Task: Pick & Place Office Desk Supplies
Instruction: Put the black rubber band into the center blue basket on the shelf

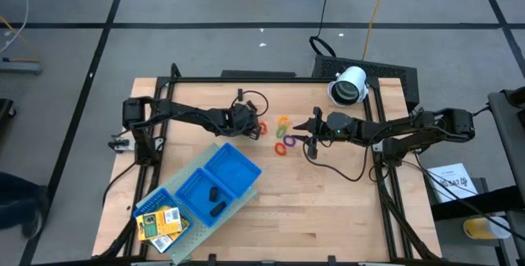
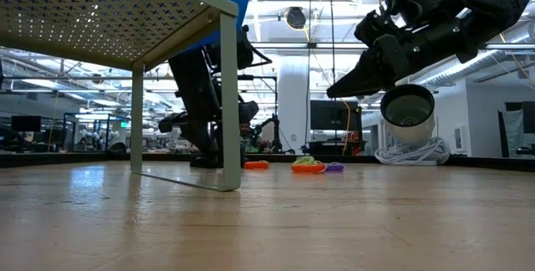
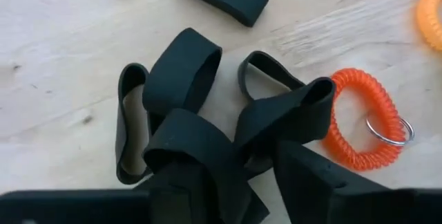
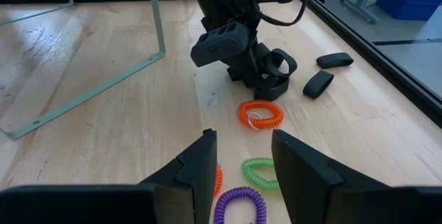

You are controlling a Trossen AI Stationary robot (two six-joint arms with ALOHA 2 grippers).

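Broadly, the wooden worktop (image 1: 328,208) has its widest bare stretch along the near right side, clear of both arms; the blue tray (image 1: 215,185) fills the near left on a raised perforated stand, with open space under it in the low view. The white cylinder (image 1: 349,85) sits near the far right edge.

The left gripper (image 1: 244,121) is down on a tangle of black loops (image 3: 207,106) near the middle of the worktop. Its jaws stand apart among the loops, and I cannot tell whether any loop is held. An orange coil ring (image 3: 362,117) with a small metal ring lies just beside the loops. Two more black loops (image 4: 326,72) lie apart from the tangle.

The right gripper (image 1: 314,130) hangs above the worktop, jaws apart and holding nothing. Green (image 4: 261,171) and purple (image 4: 240,203) coil rings lie below it.

Two black pieces (image 1: 215,201) rest in the tray's middle compartment; the yellow packs (image 1: 159,222) fill the end one.
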